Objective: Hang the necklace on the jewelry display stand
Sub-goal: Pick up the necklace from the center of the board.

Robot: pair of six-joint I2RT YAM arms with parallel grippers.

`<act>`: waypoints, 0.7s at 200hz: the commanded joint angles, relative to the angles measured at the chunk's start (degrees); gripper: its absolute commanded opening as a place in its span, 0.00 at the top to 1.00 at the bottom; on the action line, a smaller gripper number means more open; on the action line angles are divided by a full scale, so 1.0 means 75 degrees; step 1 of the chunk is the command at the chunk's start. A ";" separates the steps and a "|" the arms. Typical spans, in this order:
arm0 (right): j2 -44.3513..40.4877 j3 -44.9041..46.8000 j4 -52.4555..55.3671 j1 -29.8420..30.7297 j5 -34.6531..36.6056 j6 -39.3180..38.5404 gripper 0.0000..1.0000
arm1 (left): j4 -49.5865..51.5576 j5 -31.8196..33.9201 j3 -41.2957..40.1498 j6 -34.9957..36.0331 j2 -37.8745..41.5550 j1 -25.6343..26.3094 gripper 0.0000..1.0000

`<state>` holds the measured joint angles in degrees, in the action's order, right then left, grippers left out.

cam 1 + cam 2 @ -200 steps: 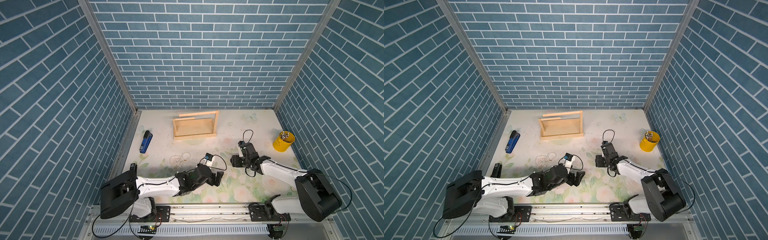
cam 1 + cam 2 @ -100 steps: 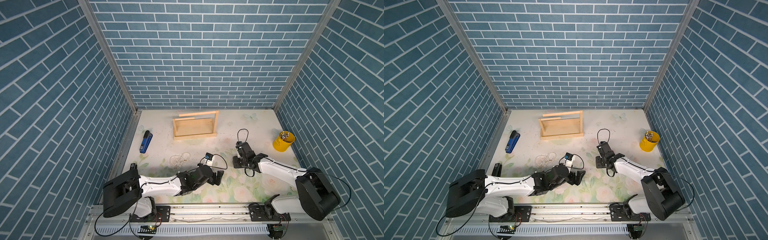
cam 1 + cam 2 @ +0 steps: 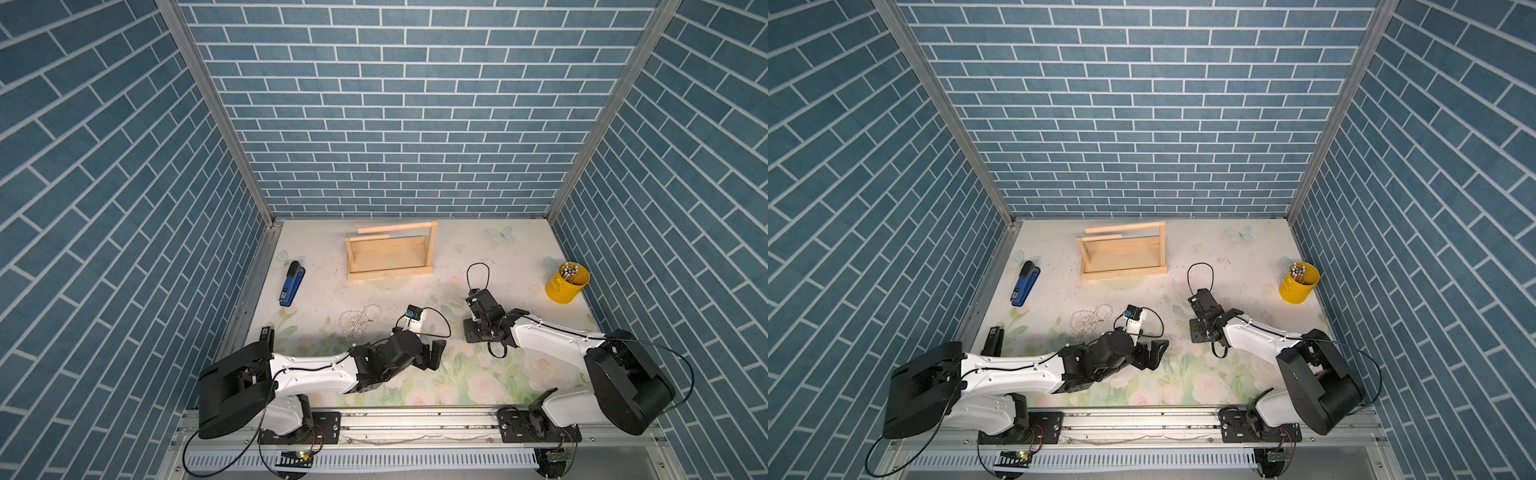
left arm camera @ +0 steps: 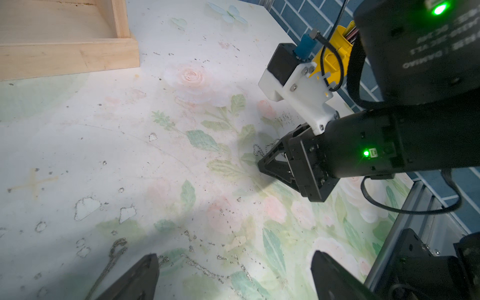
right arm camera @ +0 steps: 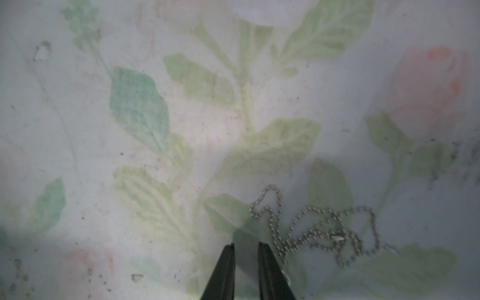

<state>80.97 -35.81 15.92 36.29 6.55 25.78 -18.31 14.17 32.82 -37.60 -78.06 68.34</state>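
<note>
The right arm (image 3: 548, 338) is reaching low across the bench (image 3: 478, 386), the right pincer (image 5: 245, 245) narrowed to a slim empty gap with the chain (image 5: 324, 228) bunched just beside one finger (image 5: 267, 267), while the left pincer (image 4: 233, 254) is hovering spread wide (a pearl strand (image 3: 359, 320) is lying by the left arm (image 3: 311, 368)). Since a second ago the right arm is sitting slightly nearer the centre. The stand (image 3: 388, 255) is standing at the back, well apart from the chain; the cup (image 3: 567, 284) is holding thin sticks (image 3: 570, 269).

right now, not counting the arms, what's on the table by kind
jewelry display stand: 1
necklaces: 2, pearl necklace and ball chain
blue stapler: 1
yellow cup: 1
black item by the rail: 1
total: 6; a possible third chain is too unclear to count
</note>
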 commanded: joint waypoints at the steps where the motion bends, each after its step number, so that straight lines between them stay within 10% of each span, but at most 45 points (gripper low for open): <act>1: 0.0122 0.0099 0.0174 0.0203 0.0169 0.0264 0.84 | 0.0224 0.0159 -0.0137 -0.0054 0.0186 0.0055 0.02; 140: 0.0066 -0.0233 -0.0744 0.2304 -0.0759 0.1215 1.00 | 0.0665 0.0389 0.0197 -0.0104 0.0119 0.0059 0.02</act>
<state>81.10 -35.97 12.75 51.37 2.28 31.81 -15.46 15.86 32.60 -38.02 -76.77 68.40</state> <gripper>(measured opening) 0.055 0.979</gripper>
